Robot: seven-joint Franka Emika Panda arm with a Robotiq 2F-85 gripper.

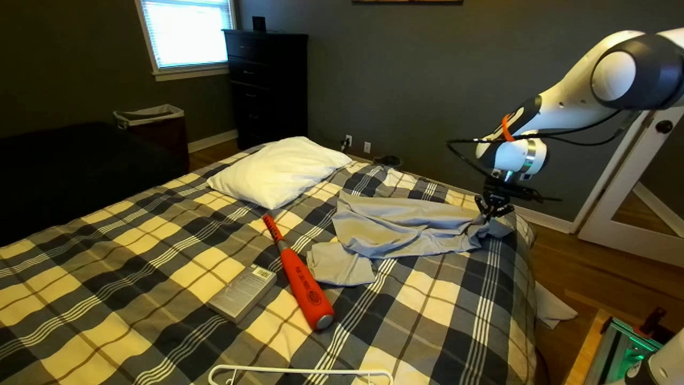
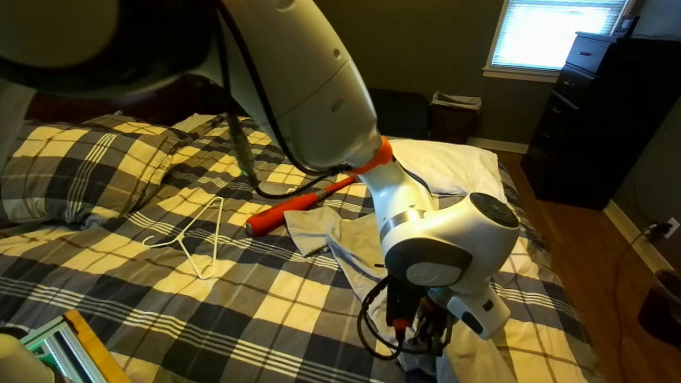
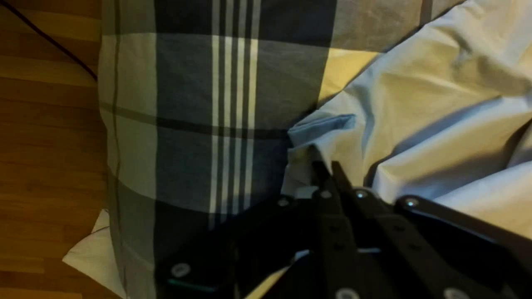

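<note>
A plaid bed [image 1: 133, 315] spreads beneath your white arm [image 1: 572, 101], bent downward near one edge. Gray cloth [image 1: 411, 222] lies rumpled across the bed, one end bunched close to that edge. A white pillow [image 1: 280, 171] sits near it; a red bat [image 1: 302, 283] rests just beside the cloth's opposite end. A white hanger [image 1: 299, 370] lies near the bat's thick end, a gray box [image 1: 243, 294] alongside the barrel. Down at the bunched end, your gripper [image 3: 327, 168] — jaws drawn together, tips nearly meeting — pinches a fold of the cloth.
</note>
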